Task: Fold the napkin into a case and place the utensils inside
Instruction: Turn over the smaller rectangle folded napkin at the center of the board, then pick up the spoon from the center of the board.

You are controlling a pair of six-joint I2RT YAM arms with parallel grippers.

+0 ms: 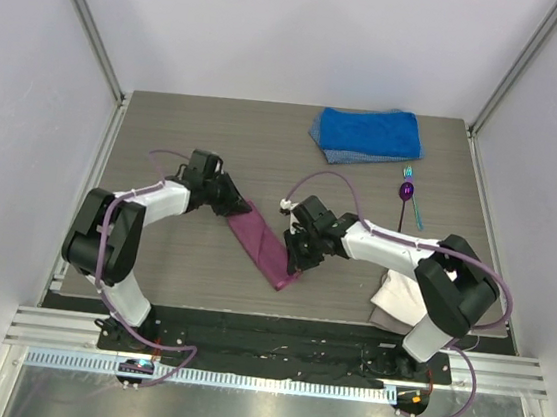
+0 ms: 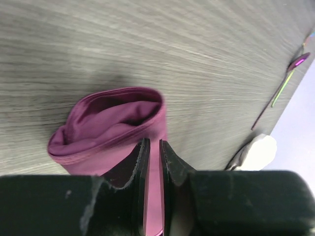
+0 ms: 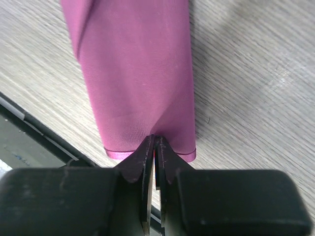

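The magenta napkin (image 1: pixel 262 247) lies folded as a narrow strip, a case running diagonally across the table's middle. My left gripper (image 1: pixel 236 205) is shut on the strip's far end; in the left wrist view the cloth (image 2: pixel 108 123) gapes like a pocket mouth in front of the pinching left gripper (image 2: pixel 153 147). At the strip's near end my right gripper (image 1: pixel 299 261) is shut on the napkin (image 3: pixel 138 73), its fingertips (image 3: pixel 147 147) pinching a small ridge of fabric. The utensils lie apart at the right: a purple spoon (image 1: pixel 406 192) and a teal fork (image 1: pixel 414 212).
A thick blue towel (image 1: pixel 367 135) lies at the back right. A white cloth (image 1: pixel 397 299) sits at the near right under the right arm, also visible as a white cloth (image 2: pixel 258 150) in the left wrist view. The table's front edge (image 3: pixel 44 132) runs just below the strip's near end.
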